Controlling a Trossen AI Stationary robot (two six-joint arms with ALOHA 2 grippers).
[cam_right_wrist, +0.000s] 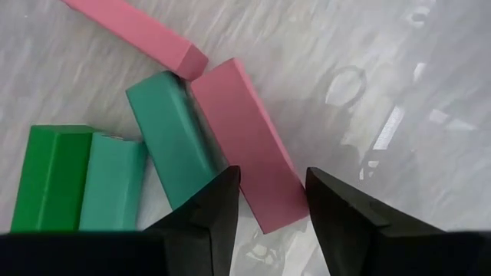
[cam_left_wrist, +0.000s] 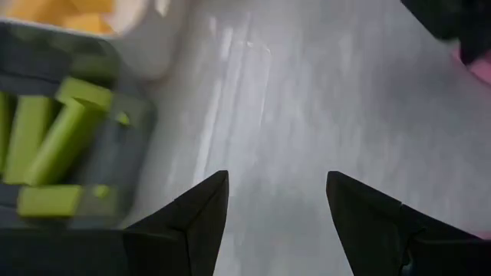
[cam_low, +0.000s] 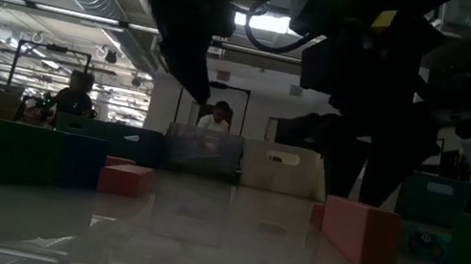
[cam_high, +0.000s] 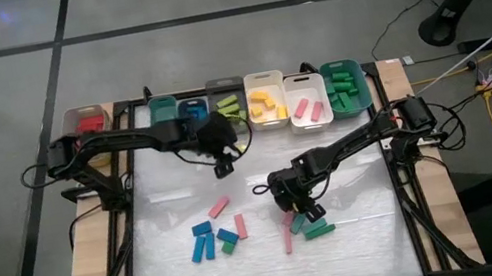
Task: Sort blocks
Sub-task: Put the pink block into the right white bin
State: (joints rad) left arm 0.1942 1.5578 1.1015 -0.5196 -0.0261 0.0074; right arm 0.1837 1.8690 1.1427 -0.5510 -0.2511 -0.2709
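Right gripper (cam_right_wrist: 270, 201) hung low over the white tabletop (cam_high: 365, 239), jaws spread and holding nothing, lined up over the near end of a short pink rectangular block (cam_right_wrist: 245, 142). That end sat in the gap between the two fingers, the block's length running away from the jaws. A teal bar of similar size (cam_right_wrist: 170, 138) lay pressed against the pink block's long side, just outside one finger (cam_right_wrist: 207, 222); beyond it a second teal bar (cam_right_wrist: 113, 182) and a dark green bar (cam_right_wrist: 52, 178) lay side by side, and a longer pink bar (cam_right_wrist: 134, 32) crossed the far end of the group. The blocks looked solid, stiff and light, with flat smooth faces and crisp edges; probably a little slick, but unlikely to deform or break under a pinch. Best hold judged to be across the pink block's two long side faces, near mid-length so it would not swing. The trouble: the teal bar left no clear gap on that side, so a descending finger might land on it or shove it aside. Left gripper (cam_left_wrist: 276, 207) was moving separately, jaws open and empty, beside the grey bin of lime green bars (cam_left_wrist: 54, 130). Further loose blocks (cam_high: 215, 237) remained on the table, well away from both jaws.
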